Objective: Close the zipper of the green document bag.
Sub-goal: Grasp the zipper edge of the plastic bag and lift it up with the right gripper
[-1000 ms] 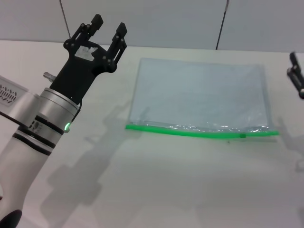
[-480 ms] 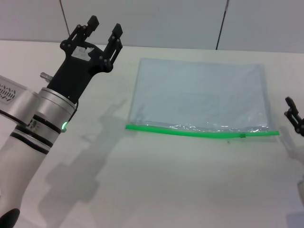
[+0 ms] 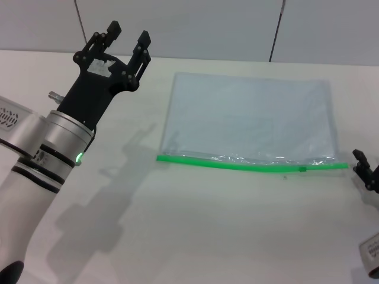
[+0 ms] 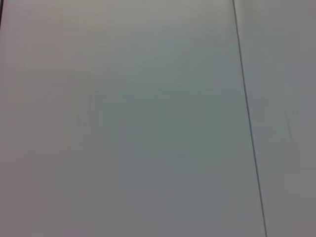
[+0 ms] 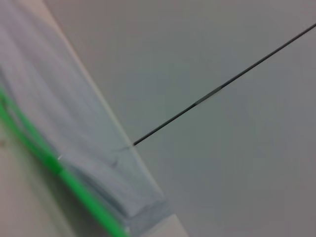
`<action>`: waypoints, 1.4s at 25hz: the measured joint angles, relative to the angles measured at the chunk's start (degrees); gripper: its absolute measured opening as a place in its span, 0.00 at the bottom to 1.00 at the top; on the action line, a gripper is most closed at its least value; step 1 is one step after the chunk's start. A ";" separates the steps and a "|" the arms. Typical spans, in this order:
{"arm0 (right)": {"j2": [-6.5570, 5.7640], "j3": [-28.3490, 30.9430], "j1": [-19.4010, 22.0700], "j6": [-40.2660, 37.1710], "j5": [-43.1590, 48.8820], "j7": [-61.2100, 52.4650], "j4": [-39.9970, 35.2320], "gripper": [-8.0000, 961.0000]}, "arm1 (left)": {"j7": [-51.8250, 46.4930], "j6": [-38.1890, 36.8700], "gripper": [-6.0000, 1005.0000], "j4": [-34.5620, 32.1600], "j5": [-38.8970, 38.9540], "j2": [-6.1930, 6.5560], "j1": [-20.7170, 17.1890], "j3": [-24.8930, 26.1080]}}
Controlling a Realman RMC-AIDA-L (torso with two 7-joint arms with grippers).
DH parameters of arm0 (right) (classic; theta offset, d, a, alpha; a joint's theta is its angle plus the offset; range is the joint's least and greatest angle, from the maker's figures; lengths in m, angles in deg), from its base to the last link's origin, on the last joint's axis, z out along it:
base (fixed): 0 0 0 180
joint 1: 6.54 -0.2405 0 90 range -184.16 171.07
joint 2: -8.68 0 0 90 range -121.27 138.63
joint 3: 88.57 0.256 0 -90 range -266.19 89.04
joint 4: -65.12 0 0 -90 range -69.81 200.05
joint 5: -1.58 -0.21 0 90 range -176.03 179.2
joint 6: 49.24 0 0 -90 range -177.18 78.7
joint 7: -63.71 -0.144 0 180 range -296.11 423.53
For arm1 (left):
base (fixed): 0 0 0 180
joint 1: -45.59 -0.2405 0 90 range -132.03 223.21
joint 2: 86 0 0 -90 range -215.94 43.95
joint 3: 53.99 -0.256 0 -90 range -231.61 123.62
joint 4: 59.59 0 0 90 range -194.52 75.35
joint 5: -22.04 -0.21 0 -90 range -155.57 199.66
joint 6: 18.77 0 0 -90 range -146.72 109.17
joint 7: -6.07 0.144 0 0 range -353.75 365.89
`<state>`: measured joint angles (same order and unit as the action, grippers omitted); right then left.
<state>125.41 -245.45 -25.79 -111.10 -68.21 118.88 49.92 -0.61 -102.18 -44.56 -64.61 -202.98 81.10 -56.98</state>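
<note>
The green document bag (image 3: 251, 115) lies flat on the white table, a translucent pale blue-grey pouch. Its zipper (image 3: 237, 164) is a bright green strip along the near long edge, with a small darker slider (image 3: 302, 169) near the right end. My left gripper (image 3: 128, 35) hangs open above the table, well left of the bag's far left corner, holding nothing. My right gripper (image 3: 367, 170) shows only partly at the right edge, just past the zipper's right end. The right wrist view shows the bag (image 5: 59, 113) and its zipper (image 5: 29, 133) close up.
The white table (image 3: 195, 231) stretches in front of the bag. A grey wall (image 3: 207, 23) with dark vertical seams stands behind the table. The left wrist view shows only that wall (image 4: 123, 123).
My right gripper has dropped down the right edge from beside the bag's far corner to level with the zipper's end. The left gripper drifted slightly left. The bag has not moved.
</note>
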 joint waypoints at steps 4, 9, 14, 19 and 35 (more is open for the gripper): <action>0.09 -0.07 0.19 1.35 0.22 3.91 -1.18 0.76 | 0.00 0.00 0.56 0.00 0.00 0.00 0.00 0.00; 0.08 -0.09 0.21 4.10 0.15 9.06 -2.78 0.75 | 0.00 -0.01 0.56 0.00 0.00 0.00 -0.01 0.00; 0.08 -0.13 0.21 4.15 0.18 11.37 -3.50 0.75 | 0.00 -0.01 0.55 0.00 0.00 0.00 -0.01 0.00; 0.08 -1.59 -0.25 4.25 0.39 13.62 -5.11 0.74 | -0.12 -0.01 0.55 0.00 0.00 0.00 0.00 0.00; -0.15 -3.10 -4.73 7.62 0.50 19.57 -6.36 0.71 | -0.18 -0.01 0.54 0.24 0.00 0.00 0.34 -0.04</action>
<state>125.25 -248.55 -30.52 -103.48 -67.72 138.45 43.56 -0.79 -102.18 -44.32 -64.62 -202.98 81.43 -57.02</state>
